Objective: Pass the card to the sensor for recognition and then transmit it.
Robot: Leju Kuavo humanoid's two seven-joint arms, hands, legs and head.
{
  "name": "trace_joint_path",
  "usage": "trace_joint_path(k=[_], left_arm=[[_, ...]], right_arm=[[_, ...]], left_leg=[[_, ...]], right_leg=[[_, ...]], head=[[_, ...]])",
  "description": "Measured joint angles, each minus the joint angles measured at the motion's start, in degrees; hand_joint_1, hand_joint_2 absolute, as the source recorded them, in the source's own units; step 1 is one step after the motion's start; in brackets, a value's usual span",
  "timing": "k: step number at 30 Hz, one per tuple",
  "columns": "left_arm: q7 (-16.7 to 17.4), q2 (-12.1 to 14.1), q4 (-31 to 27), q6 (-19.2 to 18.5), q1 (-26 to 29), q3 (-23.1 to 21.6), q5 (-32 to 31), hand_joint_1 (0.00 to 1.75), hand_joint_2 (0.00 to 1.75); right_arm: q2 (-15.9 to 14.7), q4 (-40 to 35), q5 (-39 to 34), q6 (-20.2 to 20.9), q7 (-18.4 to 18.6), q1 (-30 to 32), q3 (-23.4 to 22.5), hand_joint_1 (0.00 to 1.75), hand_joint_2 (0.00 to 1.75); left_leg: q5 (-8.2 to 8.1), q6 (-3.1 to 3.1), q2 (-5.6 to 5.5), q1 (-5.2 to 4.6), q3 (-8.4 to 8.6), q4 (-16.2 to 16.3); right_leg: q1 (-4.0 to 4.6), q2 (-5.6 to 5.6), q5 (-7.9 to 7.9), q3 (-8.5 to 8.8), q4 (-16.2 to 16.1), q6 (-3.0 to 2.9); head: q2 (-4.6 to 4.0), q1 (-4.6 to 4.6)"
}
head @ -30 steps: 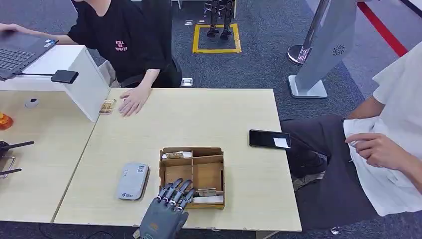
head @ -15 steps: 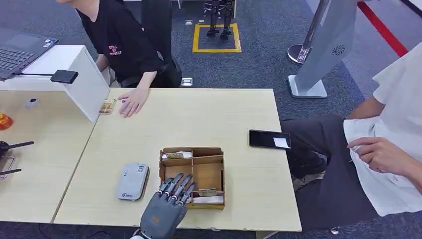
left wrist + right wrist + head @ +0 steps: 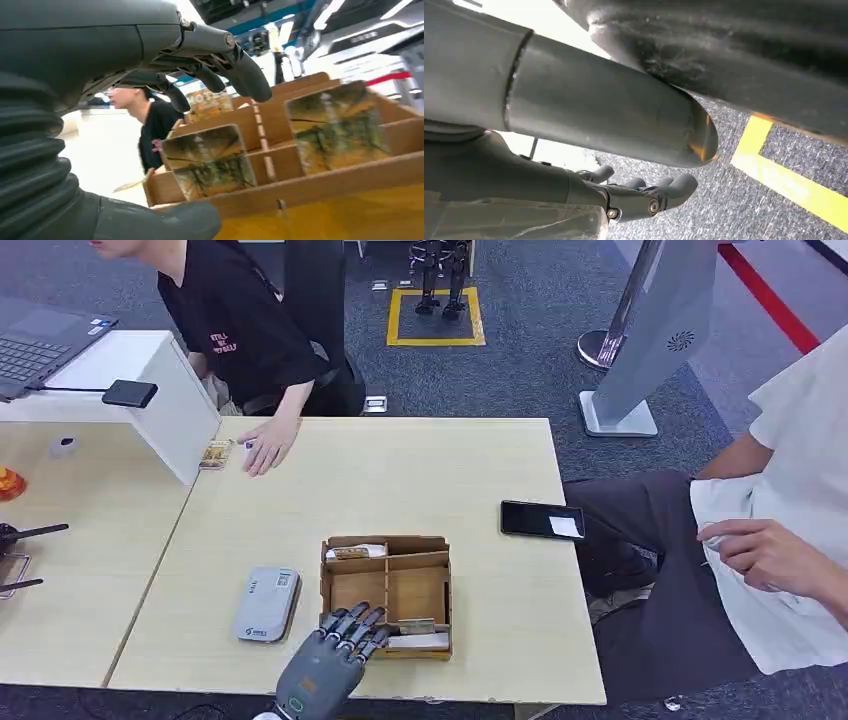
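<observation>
Fingers [image 3: 352, 625] of the left hand [image 3: 325, 668] are spread apart and grasp nothing; their dark tips reach over the near left edge of the brown cardboard tray with dividers [image 3: 387, 592]. In the left wrist view the same fingers [image 3: 235, 67] hang loose above the tray's wall, with two picture cards [image 3: 209, 161] standing upright in the compartments behind it. From the head view, one card [image 3: 415, 626] lies in the tray's near right compartment just beside the fingertips, a white strip sits below it, and another card [image 3: 355, 552] lies in the far left compartment. One grey rounded card sensor [image 3: 266, 604] rests flat on the pale wooden table [image 3: 400, 475], just left of the tray and apart from it. The right hand [image 3: 644, 197] hangs over grey carpet with a yellow line, its fingers stretched out and holding nothing. One black phone [image 3: 542, 520] lies near the table's right edge. Two people sit at the table: one in a black shirt at the far left with a hand [image 3: 265, 446] on the tabletop, one in white at the right.
</observation>
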Motion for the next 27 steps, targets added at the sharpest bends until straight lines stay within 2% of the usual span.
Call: trace_joint_path(k=[4,9,12,19,20,27], left_arm=[[4.4,0.4,0.0,1.6,-1.0,0.0,0.0,0.37,1.75],[5.8,0.6,0.0,1.6,-1.9,0.0,0.0,0.38,1.75],[5.8,0.6,0.0,1.5,-2.1,0.0,0.0,0.33,1.75],[1.8,1.0,0.0,0.9,-1.8,0.0,0.0,0.35,1.75],[-0.1,1.2,0.0,0.2,-1.4,0.0,0.0,0.33,1.75],[-3.7,2.0,0.0,-1.4,-0.5,0.5,0.0,0.37,1.75]], right_arm=[[0.0,0.0,0.0,0.0,0.0,0.0,0.0,0.00,0.00],[0.0,0.0,0.0,0.0,0.0,0.0,0.0,0.00,0.00],[0.0,0.0,0.0,0.0,0.0,0.0,0.0,0.00,0.00],[0.0,0.0,0.0,0.0,0.0,0.0,0.0,0.00,0.00],[0.0,0.0,0.2,0.0,0.0,0.0,0.0,0.00,0.00],[0.0,0.0,0.6,0.1,0.0,0.0,0.0,0.00,0.00]], left_leg=[[0.00,0.00,-0.01,0.00,0.00,0.0],[0.00,0.00,0.00,0.00,0.01,0.0],[0.01,-0.01,0.00,0.00,0.00,0.0],[0.00,-0.01,0.00,0.00,-0.01,0.0],[0.00,-0.01,0.00,0.00,-0.01,0.0],[0.01,-0.01,0.00,0.00,-0.01,0.0]], right_leg=[[0.00,0.00,0.00,0.00,0.0,0.00],[0.00,0.00,0.00,0.00,0.0,0.00],[0.00,0.00,0.00,0.00,0.0,0.00],[0.00,0.00,0.00,0.00,0.0,0.00],[0.00,0.00,0.00,0.00,0.0,0.00],[0.00,0.00,0.00,0.00,0.0,0.00]], head=[[0.00,0.00],[0.00,0.00],[0.00,0.00],[0.00,0.00],[0.00,0.02],[0.00,0.02]])
